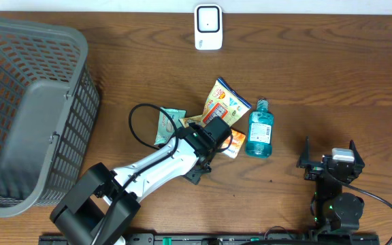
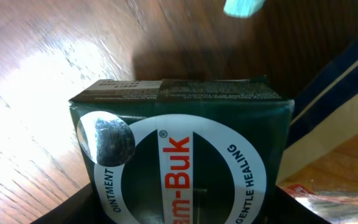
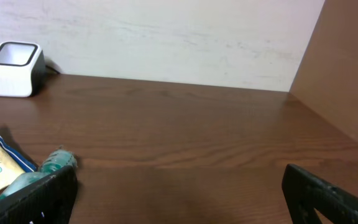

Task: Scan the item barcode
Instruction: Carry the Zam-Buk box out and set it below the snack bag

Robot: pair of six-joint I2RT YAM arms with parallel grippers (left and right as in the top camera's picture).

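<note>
Your left claw (image 1: pixel 216 131) is letting go of the dark green Zam-Buk ointment box (image 2: pixel 185 155), just left of the blue mouthwash bottle (image 1: pixel 259 129) and over the yellow snack packet (image 1: pixel 224 101) beside it. Your right claw (image 1: pixel 330 151) stands wide open, right of the bottle. The barcode scanner (image 1: pixel 208 27) sits well beyond the bottle, at the far edge of the tabletop (image 1: pixel 332 68).

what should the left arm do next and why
Probably back away and leave the box on the table: the left gripper is opening to let it go, down beside the bottle, and the scanner sits at the table's far edge.
</note>
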